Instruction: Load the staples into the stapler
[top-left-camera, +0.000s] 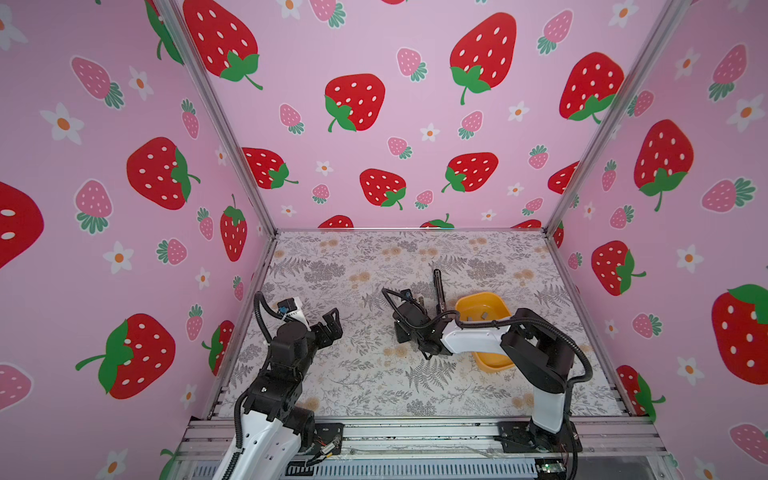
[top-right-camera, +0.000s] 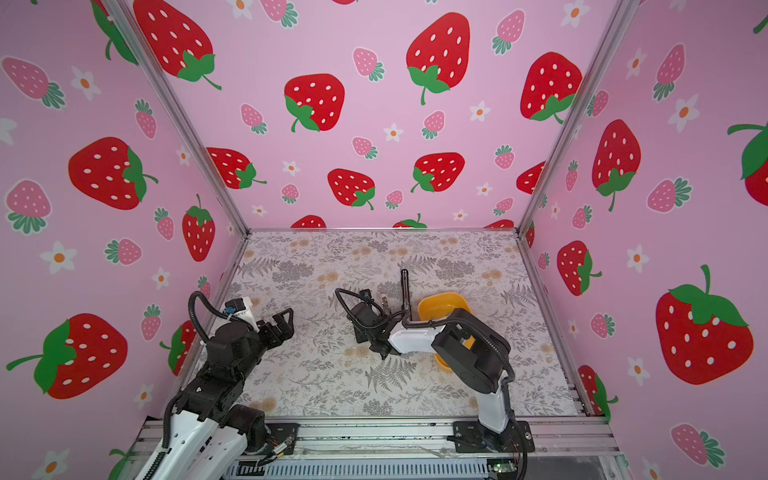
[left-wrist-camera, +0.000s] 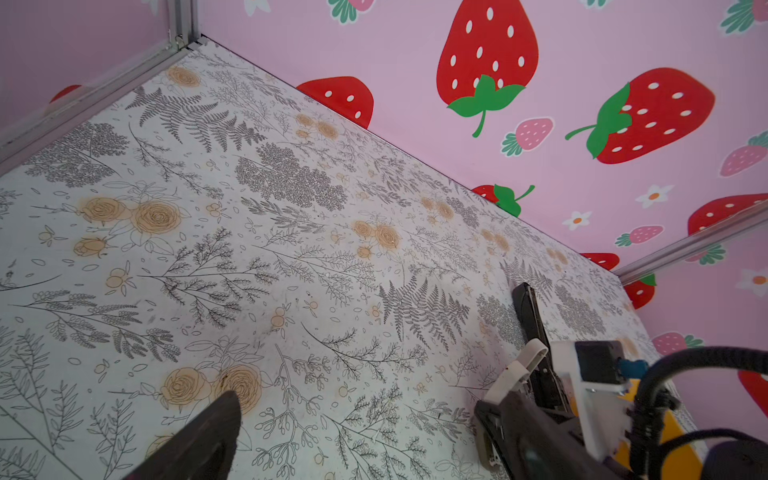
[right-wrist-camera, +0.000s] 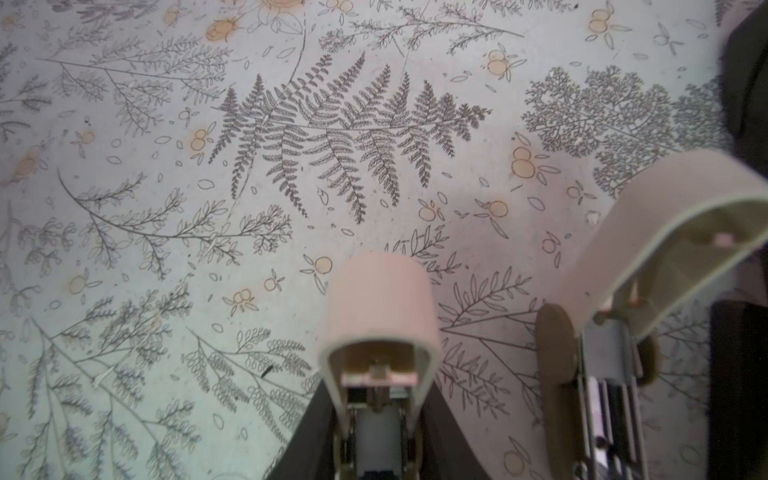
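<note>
Two robot arms work over a worktop (top-left-camera: 332, 266) printed with grey ferns and orange flowers, inside a booth with pink strawberry-patterned walls (top-left-camera: 374, 124).

The left hand (top-left-camera: 331, 326) hangs over the near left part of the worktop. Its jaws are spread wide apart and it is empty.

The right arm reaches across from the right towards the middle of the worktop. In the right wrist view, the right hand (right-wrist-camera: 378, 419) is closed on a small whitish stapler (right-wrist-camera: 378, 307), clamping its body from both sides. The stapler's rounded nose points out over the fern print. It is not clear whether this stapler rests on the worktop or is lifted off it.

Just beside it, on the side towards the right, is a second whitish stapler (right-wrist-camera: 648, 249). Its top cover is swung up, so the metal channel underneath shows.

In a top view, a black stapler (top-left-camera: 437, 289), also hinged open with one arm pointing towards the far wall, sits between the right hand and a yellow tub (top-left-camera: 473, 303).

The staples (top-left-camera: 484, 316) are inside the yellow tub. They are small grey strips on its floor, to the right of the staplers and apart from them. The right forearm crosses over the middle of the tub and hides it.
</note>
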